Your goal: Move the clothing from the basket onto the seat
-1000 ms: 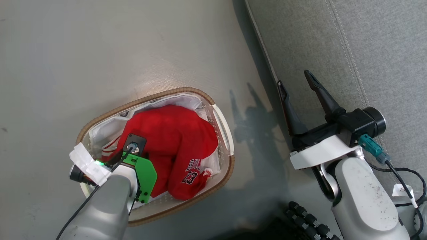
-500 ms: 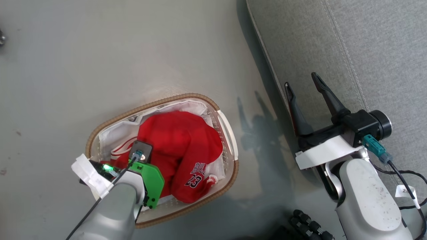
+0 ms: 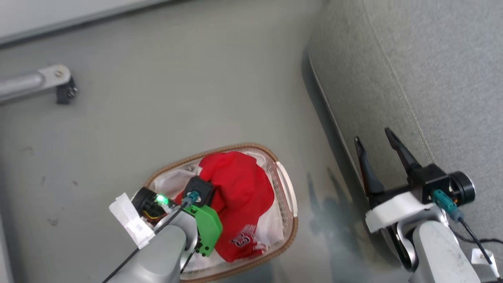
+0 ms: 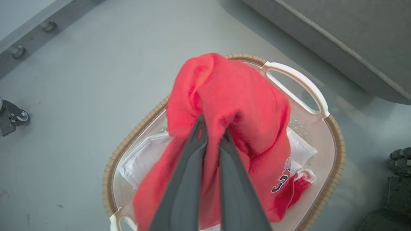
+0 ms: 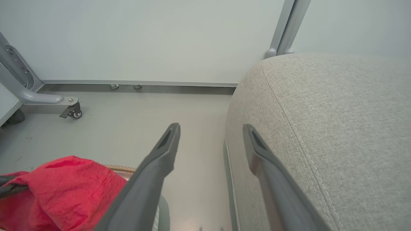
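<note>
The left tool (image 4: 213, 128) is pressed together on a fold of the red clothing (image 4: 231, 93), its 2 dark fingers pinching the cloth near the top of the bunch. The clothing drapes down from that pinch into the basket (image 4: 337, 150), where its lower end with the printed number lies beside the white liner (image 4: 141, 160). The basket, with its brown woven rim, stands on the grey floor (image 3: 196, 98), near the seat (image 3: 432, 78) but apart from it. The right tool (image 3: 372, 135) hangs spread wide and holds nothing, with 1 finger over the floor and the other over the seat's rounded edge, beside the stitched seam. Farther off, a metal leg with a caster (image 3: 59, 84) rests on the floor, and beyond it rises a pale wall (image 5: 144, 38).
</note>
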You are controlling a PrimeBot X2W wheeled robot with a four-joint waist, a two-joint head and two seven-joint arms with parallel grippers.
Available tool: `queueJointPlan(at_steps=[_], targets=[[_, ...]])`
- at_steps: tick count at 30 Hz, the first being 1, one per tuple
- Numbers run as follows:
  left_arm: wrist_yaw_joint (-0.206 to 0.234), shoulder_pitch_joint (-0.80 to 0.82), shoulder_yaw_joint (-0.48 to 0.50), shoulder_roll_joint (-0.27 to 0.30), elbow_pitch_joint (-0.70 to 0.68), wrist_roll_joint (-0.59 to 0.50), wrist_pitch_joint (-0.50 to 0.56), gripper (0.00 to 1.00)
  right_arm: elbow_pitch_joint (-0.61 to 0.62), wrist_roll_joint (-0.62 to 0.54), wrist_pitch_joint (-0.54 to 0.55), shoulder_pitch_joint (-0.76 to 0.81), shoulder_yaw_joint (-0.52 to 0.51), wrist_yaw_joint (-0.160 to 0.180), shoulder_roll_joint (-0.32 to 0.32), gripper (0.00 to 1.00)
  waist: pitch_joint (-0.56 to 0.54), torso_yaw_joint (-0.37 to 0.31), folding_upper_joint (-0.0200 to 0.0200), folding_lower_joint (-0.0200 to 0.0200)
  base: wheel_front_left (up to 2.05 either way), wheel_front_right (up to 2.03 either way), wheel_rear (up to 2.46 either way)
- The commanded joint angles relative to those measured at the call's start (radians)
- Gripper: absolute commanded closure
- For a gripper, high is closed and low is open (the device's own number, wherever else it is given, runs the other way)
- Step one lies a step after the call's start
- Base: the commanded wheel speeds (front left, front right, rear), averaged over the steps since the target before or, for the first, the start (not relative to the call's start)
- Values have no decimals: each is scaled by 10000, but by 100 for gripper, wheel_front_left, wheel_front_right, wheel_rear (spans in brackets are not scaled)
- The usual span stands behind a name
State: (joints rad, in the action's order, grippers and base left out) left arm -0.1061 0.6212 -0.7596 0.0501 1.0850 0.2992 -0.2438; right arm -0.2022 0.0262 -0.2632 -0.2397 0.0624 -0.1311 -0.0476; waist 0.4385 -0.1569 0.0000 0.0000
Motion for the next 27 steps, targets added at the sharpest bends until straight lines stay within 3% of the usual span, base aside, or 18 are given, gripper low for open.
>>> queueJointPlan(at_steps=[1,14,27], targets=[[-51,-169,-129,6,-182,37,-64,100,-82,-64,-25,333,-112,8,-49,0,-1525,775,0,0,0,0,0],[-211,728,-1082,174,-1798,39,227,100,-339,-343,-25,2016,-578,8,-47,0,-4241,1246,0,0,0,0,0],[-242,3449,-2007,1197,-3846,660,1381,100,-402,-223,-25,1642,77,7,-46,0,-4714,1216,0,0,0,0,0]])
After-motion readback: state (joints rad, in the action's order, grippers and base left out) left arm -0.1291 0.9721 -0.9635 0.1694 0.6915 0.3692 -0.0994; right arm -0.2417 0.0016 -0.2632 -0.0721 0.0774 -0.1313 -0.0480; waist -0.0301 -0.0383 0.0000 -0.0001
